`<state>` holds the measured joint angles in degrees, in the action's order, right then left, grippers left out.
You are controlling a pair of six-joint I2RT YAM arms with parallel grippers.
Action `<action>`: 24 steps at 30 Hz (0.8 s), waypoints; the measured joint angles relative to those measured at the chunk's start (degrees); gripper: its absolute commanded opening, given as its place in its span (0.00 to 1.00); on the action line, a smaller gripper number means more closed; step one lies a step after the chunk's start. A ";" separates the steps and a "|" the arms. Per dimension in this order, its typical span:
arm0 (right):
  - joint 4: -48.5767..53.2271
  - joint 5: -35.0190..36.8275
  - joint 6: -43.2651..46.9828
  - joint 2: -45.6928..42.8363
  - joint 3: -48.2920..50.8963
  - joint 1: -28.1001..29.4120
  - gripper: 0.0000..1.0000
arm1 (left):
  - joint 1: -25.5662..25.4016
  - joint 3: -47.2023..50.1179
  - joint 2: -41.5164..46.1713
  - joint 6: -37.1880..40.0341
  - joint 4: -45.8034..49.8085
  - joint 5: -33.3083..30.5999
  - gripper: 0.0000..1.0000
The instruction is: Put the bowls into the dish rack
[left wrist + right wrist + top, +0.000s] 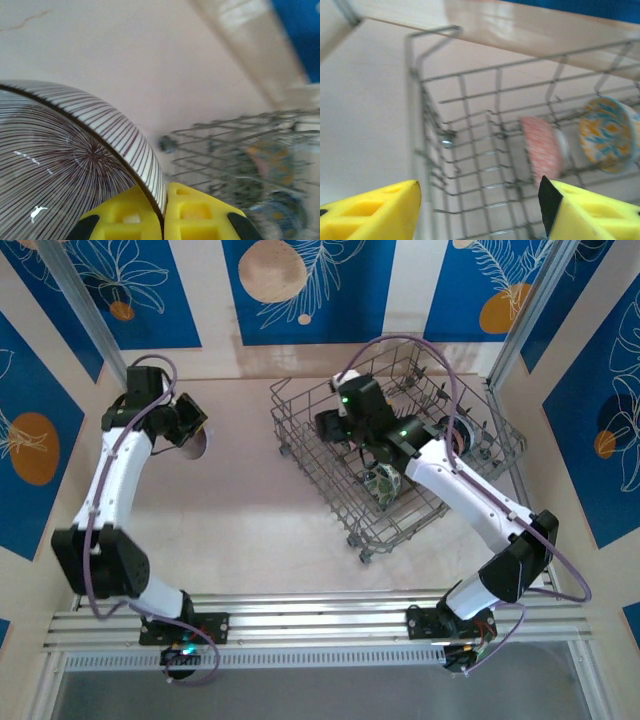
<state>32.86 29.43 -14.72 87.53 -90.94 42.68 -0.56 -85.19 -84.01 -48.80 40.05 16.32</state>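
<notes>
At least 3 bowls sit inside the dish rack (290, 430): a pink bowl (542, 150), an orange-and-blue bowl (607, 132) and a green bowl (381, 486). Left of the rack, the left gripper (164, 210) pinches a striped bowl (65, 165) by its rim, not yet loaded. The right gripper (480, 210) hangs above the rack, fingers wide and empty.

glossy ceramic striped bowl (70, 165), metal wire dish rack (290, 425), smooth matt desk (250, 505), matt yellow plastic right pincer (477, 200)
</notes>
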 measured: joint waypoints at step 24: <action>-21.59 7.41 -0.35 7.76 -4.20 15.87 0.60 | -24.24 -1.88 8.74 -19.06 -8.00 -21.46 0.00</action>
<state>11.27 36.84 -15.07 95.29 -95.13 58.54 -24.80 -87.07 -75.26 -67.85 32.05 -5.15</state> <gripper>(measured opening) 0.609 0.070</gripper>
